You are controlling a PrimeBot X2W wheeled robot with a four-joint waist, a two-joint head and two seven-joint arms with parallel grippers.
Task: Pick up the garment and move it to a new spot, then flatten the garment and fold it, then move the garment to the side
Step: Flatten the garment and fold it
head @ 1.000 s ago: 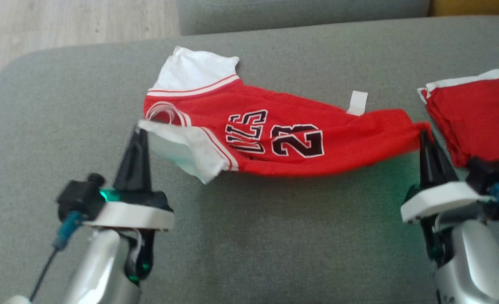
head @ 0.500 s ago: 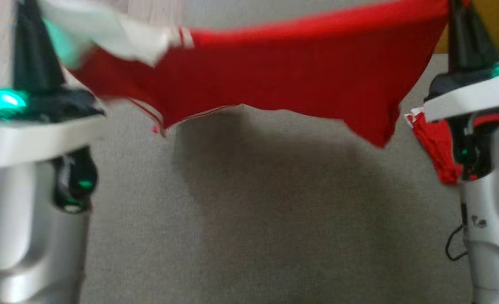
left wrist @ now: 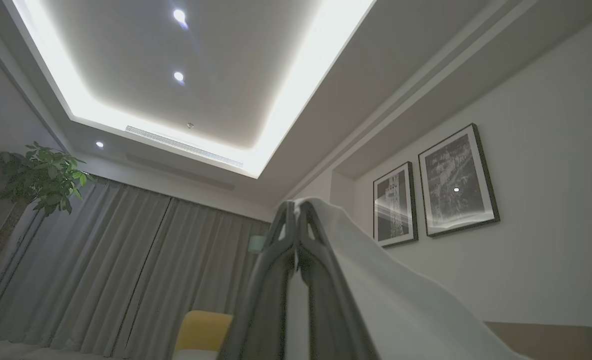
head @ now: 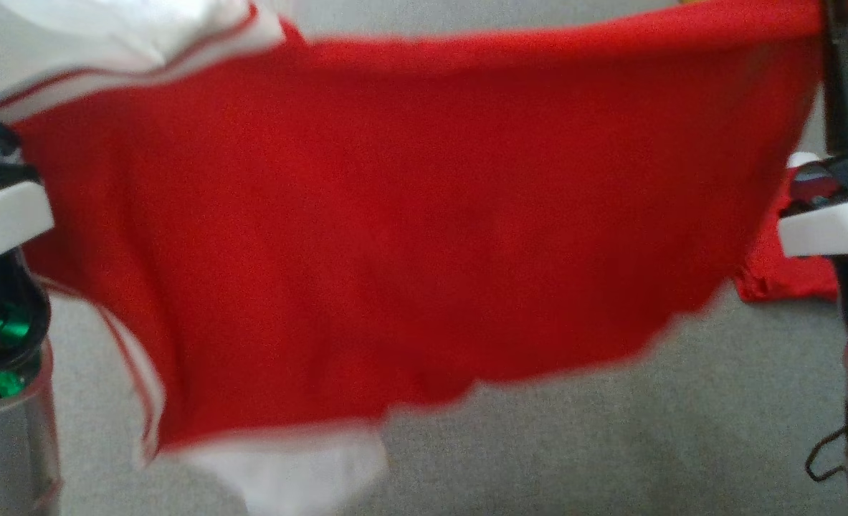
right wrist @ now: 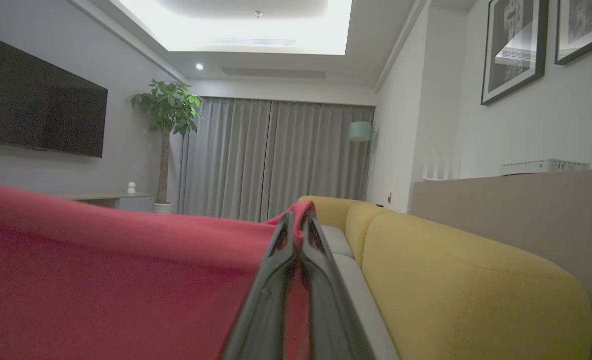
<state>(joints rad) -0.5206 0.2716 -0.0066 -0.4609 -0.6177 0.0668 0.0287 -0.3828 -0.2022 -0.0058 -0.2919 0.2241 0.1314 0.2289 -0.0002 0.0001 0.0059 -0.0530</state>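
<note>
My left claw (left wrist: 296, 210) and right claw (right wrist: 298, 216) grip the garment (head: 395, 229) aloft, mid-move; next I should lay it flat.

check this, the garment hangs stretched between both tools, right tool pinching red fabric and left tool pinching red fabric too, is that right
Not quite: the left tool pinches white fabric, not red, as the left wrist view shows. The garment does hang stretched between both tools, and the right tool pinches red fabric.
</note>
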